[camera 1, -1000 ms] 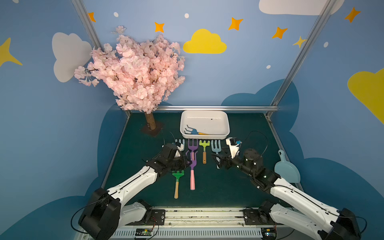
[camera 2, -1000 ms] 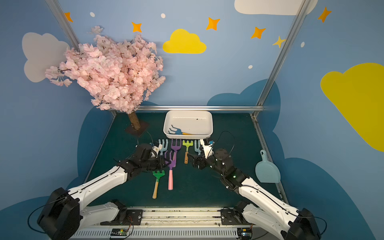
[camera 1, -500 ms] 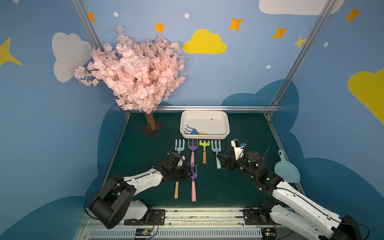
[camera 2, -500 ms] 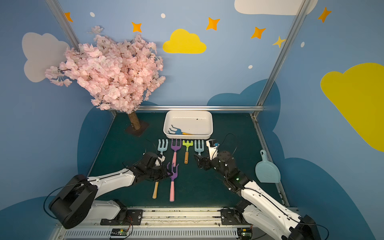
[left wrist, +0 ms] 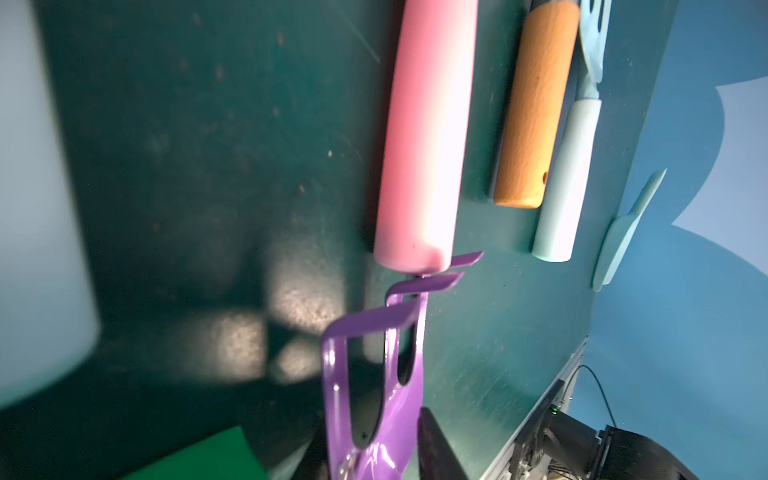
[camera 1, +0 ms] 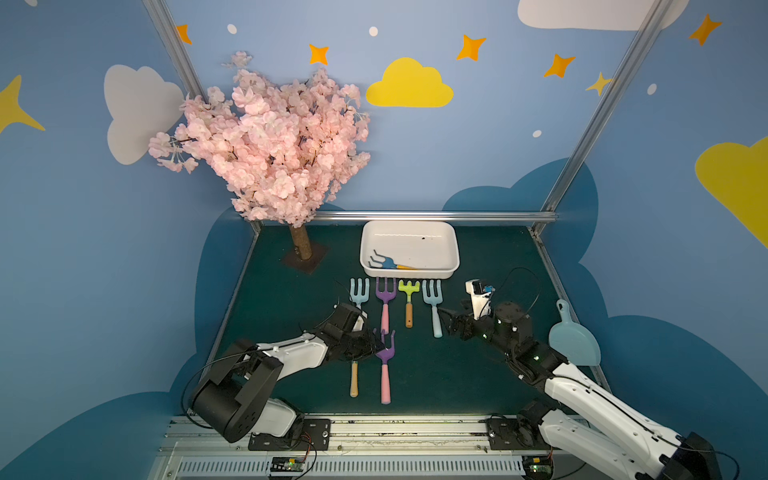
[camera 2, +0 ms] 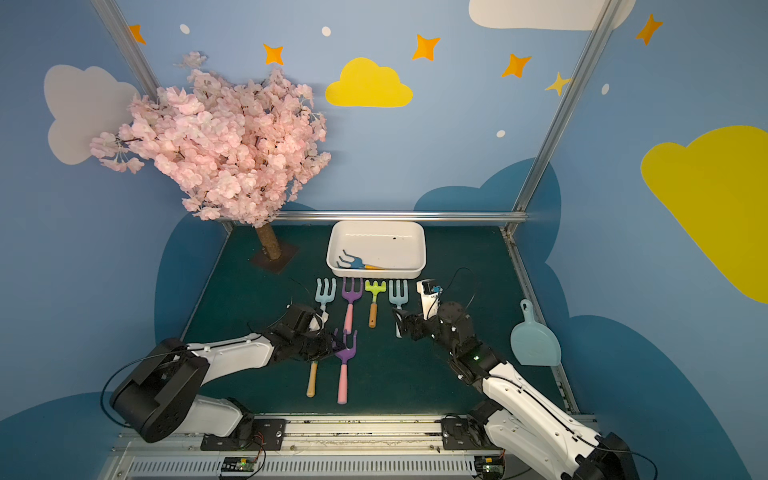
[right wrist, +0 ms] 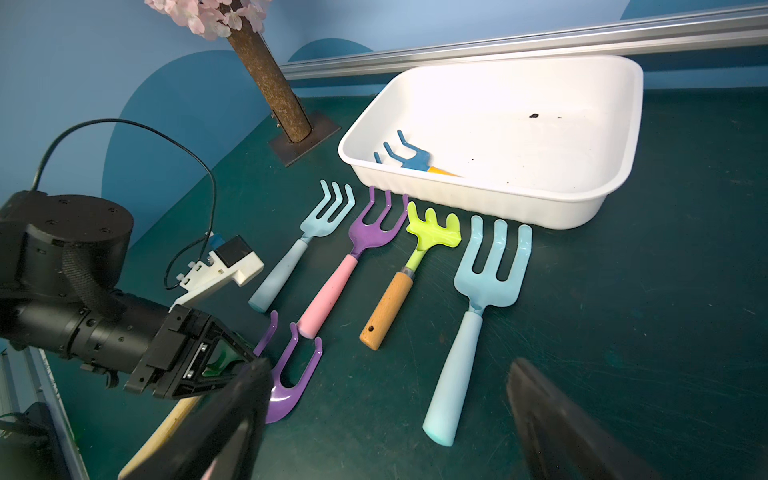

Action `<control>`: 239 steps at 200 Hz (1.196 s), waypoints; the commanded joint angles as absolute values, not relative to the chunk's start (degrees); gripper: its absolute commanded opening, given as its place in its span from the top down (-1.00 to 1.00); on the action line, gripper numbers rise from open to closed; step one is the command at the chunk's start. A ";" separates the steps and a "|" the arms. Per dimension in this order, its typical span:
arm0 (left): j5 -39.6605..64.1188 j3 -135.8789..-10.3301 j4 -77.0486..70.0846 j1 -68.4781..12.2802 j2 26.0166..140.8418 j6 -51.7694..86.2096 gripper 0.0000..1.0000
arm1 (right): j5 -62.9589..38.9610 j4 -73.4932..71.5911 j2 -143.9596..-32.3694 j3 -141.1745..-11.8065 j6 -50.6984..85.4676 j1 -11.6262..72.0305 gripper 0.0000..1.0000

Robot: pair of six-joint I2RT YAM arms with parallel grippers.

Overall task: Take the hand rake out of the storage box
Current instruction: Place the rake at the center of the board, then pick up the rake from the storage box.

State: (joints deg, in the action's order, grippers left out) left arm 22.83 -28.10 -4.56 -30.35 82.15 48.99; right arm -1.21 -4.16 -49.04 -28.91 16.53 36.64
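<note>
The white storage box (camera 1: 440,239) (camera 2: 409,237) (right wrist: 582,124) stands at the back of the green mat in both top views. Inside it lies the hand rake (camera 1: 386,262) (camera 2: 355,262) (right wrist: 409,158), blue-headed with a yellow handle. My left gripper (camera 1: 376,347) (camera 2: 336,347) (left wrist: 370,449) is low near the front, its jaws slightly apart on either side of the head of a purple, pink-handled rake (camera 1: 385,365) (left wrist: 374,395) that lies on the mat. My right gripper (camera 1: 446,322) (right wrist: 386,370) hovers wide open and empty over a pale blue rake's handle (right wrist: 453,374).
Four rakes lie in a row before the box: pale blue (camera 1: 359,293), purple with pink handle (camera 1: 385,299), lime with wooden handle (camera 1: 409,299), pale blue (camera 1: 433,303). A green, wooden-handled rake (camera 1: 353,380) lies under my left gripper. A pale blue scoop (camera 1: 573,340) sits right, a blossom tree (camera 1: 270,145) back left.
My left gripper brought the purple rake down and toward the front, laid it on the mat, and its jaws have just loosened. The right arm drew back slightly.
</note>
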 commanded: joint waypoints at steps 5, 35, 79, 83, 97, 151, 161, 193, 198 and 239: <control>21.63 -29.80 -1.40 -29.98 81.41 46.78 0.22 | -1.97 -3.95 -48.83 -28.49 16.70 36.04 -0.84; 21.18 -30.78 0.13 -29.77 80.97 45.83 0.11 | -2.50 -4.55 -50.47 -28.90 16.79 35.55 -0.84; 20.99 -32.85 3.56 -30.05 77.74 44.57 0.01 | -3.93 -4.28 -54.06 -31.06 16.52 35.16 -0.84; 20.72 -33.07 4.18 -30.10 77.18 44.41 -0.01 | -4.14 -4.39 -54.39 -31.17 16.52 35.16 -0.84; 19.43 -33.69 6.83 -30.52 74.49 43.34 -0.06 | -4.55 -4.71 -55.21 -31.52 16.40 35.08 -0.84; 7.72 -31.19 19.60 -30.99 61.31 42.10 -0.42 | -5.21 -4.07 -57.19 -32.52 15.55 34.81 -0.85; 6.25 -30.56 20.02 -30.83 59.51 42.19 -0.43 | -5.17 -4.30 -57.64 -32.61 15.47 34.74 -0.86; 3.82 -34.74 20.57 -30.51 59.44 39.23 -0.69 | -5.01 -2.88 -61.46 -35.93 14.53 34.57 -0.89; 3.62 -36.06 20.70 -30.41 60.47 38.46 -0.84 | -4.89 -2.31 -62.54 -37.05 13.99 34.55 -0.89; 3.34 -47.04 16.14 -26.51 70.70 34.02 -1.00 | -0.28 4.18 -76.31 -51.21 9.27 34.40 -0.89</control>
